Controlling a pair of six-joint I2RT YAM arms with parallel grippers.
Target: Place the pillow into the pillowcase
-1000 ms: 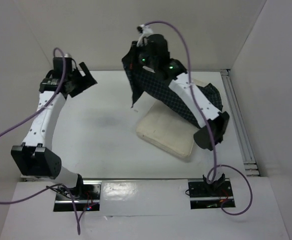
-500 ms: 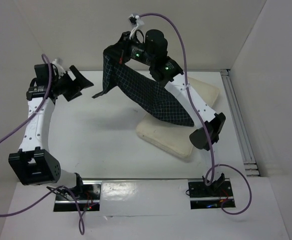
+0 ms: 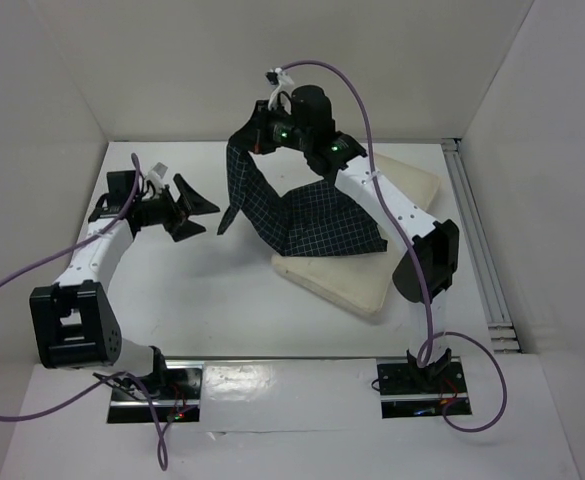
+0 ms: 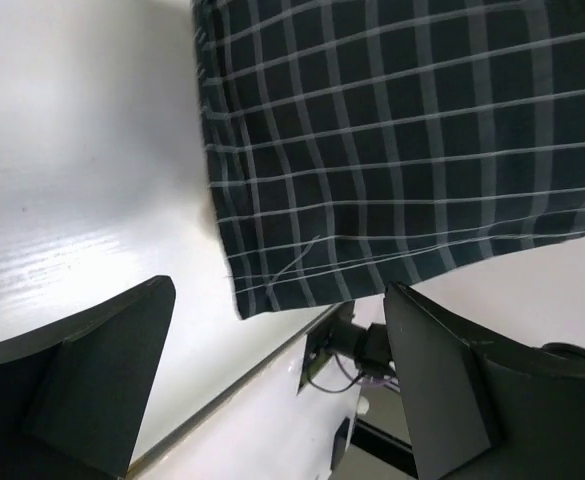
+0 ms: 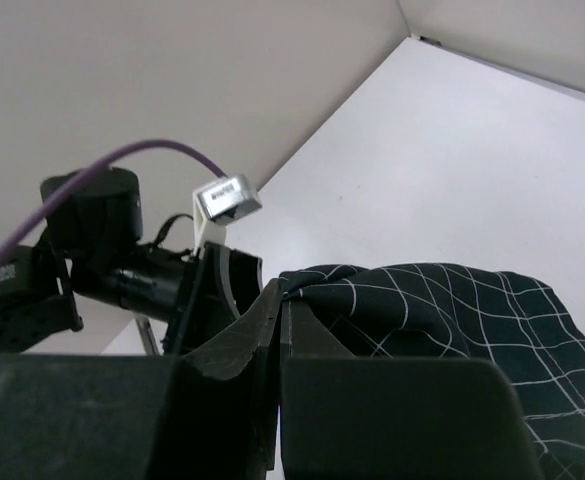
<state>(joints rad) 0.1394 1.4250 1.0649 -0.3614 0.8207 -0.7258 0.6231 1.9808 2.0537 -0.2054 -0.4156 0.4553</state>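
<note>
The right end effector point(image 3: 255, 138) is clamped shut on the top edge of the pillowcase point(image 3: 312, 220) and holds it up above the white counter point(image 3: 192, 290). The dark checked fabric hangs from that grip and drapes over the far part of the pillow point(image 3: 344, 282). The pillow lies flat on the right side of the counter. A loose corner of the pillowcase points left, toward the left end effector point(image 3: 200, 214). That end effector holds nothing, its jaws are spread wide, and it hovers near the hanging corner.
</note>
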